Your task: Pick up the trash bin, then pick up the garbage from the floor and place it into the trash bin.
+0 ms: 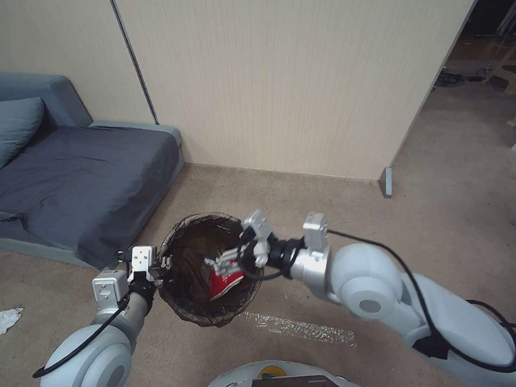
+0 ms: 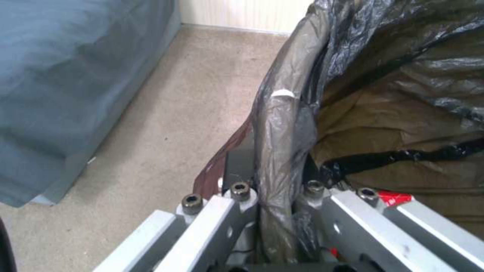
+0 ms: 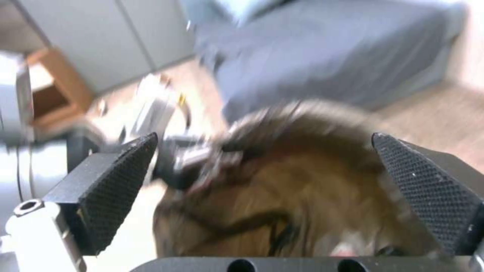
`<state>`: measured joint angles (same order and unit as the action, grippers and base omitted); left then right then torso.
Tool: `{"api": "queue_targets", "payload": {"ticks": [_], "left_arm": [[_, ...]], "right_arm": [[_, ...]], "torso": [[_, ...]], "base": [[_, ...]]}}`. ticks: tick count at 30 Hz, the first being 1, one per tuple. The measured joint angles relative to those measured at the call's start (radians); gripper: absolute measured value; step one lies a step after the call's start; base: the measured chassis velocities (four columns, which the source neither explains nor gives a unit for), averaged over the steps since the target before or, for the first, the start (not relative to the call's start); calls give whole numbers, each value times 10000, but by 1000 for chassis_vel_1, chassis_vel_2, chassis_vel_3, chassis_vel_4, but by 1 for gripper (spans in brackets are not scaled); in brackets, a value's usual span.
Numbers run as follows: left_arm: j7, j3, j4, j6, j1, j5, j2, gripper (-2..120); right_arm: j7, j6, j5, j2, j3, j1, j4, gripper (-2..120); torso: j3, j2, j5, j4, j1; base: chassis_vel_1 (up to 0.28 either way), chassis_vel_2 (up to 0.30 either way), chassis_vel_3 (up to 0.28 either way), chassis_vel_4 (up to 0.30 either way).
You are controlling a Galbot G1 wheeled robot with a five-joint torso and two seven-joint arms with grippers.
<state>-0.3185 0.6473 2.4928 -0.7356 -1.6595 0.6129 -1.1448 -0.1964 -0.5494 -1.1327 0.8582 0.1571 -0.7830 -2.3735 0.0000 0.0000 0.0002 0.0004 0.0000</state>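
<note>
Fingers came first for us. Our left gripper (image 1: 164, 265) was clamped on the left rim of the trash bin (image 1: 185, 293), holding it off the floor (image 1: 392, 255) in front of our base. In the left wrist view its two metal fingers (image 2: 222, 223) pinched the rim from either side, with the dark bag liner (image 2: 282, 151) squeezed between them and a sliver of red showing behind the far finger. Our right gripper (image 1: 230, 263) reached over the bin's mouth from the right side. Its textured black pads (image 3: 116, 181) stood wide apart in the right wrist view, with nothing pressed between them and the bin's brown interior blurred beyond. From the head view the red-and-white packet (image 1: 224, 281) lay inside the bin, just at the right gripper's fingertips; we could not tell whether they touched it. A white crumpled tissue (image 1: 3, 320) lay on the carpet well to our left, near the foot of the grey sofa (image 1: 79, 170). A strip of clear tape (image 1: 303, 327) ran across the floor just beside the bin.
</note>
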Motion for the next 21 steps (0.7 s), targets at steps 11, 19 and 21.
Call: {"api": "queue_targets", "payload": {"ticks": [11,19,21], "left_arm": [[18,9,-174,6,74,-74,-146,2],[53,184,-234,64,139,-66,-292,2],[61,191,-242,83,134,-90,-337,2]], "right_arm": [[579,1083,1159,-810,-4978,-3365,-529,100],[949,2116,5207,904,-6941,-6009,87,100],[1196,2486,5927,1290,-7355,-6479,153,100]], "torso": [[0,0,1,-2,0],[-1,0,2,-6,0],[0,-1,0,-4,0]], "base": [[0,0,0,0],[0,0,0,0],[0,0,0,0]]}}
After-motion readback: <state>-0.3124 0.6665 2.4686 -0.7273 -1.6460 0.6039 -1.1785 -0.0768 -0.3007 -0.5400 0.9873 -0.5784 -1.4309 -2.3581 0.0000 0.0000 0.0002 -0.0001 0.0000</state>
